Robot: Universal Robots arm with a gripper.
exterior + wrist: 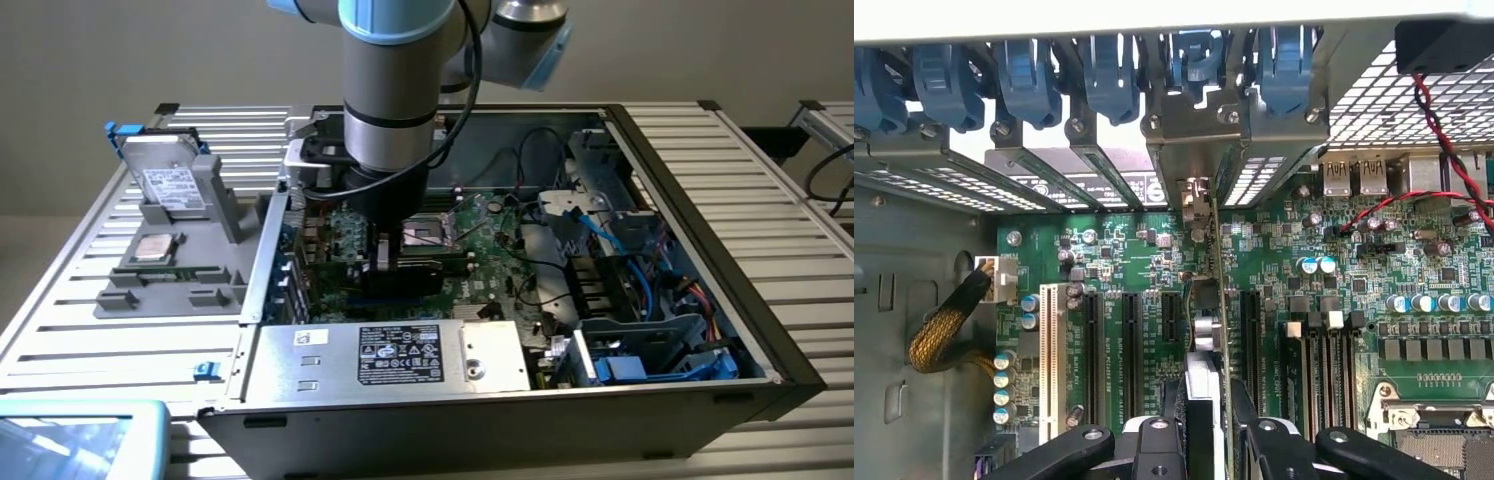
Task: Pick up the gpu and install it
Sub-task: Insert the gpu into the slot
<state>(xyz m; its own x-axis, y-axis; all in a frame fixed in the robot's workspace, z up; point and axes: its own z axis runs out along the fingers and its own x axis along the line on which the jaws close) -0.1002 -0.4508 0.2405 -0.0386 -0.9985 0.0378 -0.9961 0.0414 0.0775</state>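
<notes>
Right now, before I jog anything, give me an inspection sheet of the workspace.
Surface: slatted table, open PC case on it.
Job's things: gpu on edge over the motherboard slots, bracket toward the rear openings; seating unclear.
Clutter: hard drive in a grey holder, exterior view's left.
Gripper: fingers closed on the gpu.
Cables: red-black pair, yellow braided bundle, blue ones inside the case.
Surroundings: plain wall behind.

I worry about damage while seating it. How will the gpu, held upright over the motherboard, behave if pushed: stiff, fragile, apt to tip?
Probably stiff: the gpu shows a straight thin edge, without sag. Likely to tip sideways if released, because it stands on that narrow edge inside the tool. Perhaps fragile: small parts protrude from its board.
</notes>
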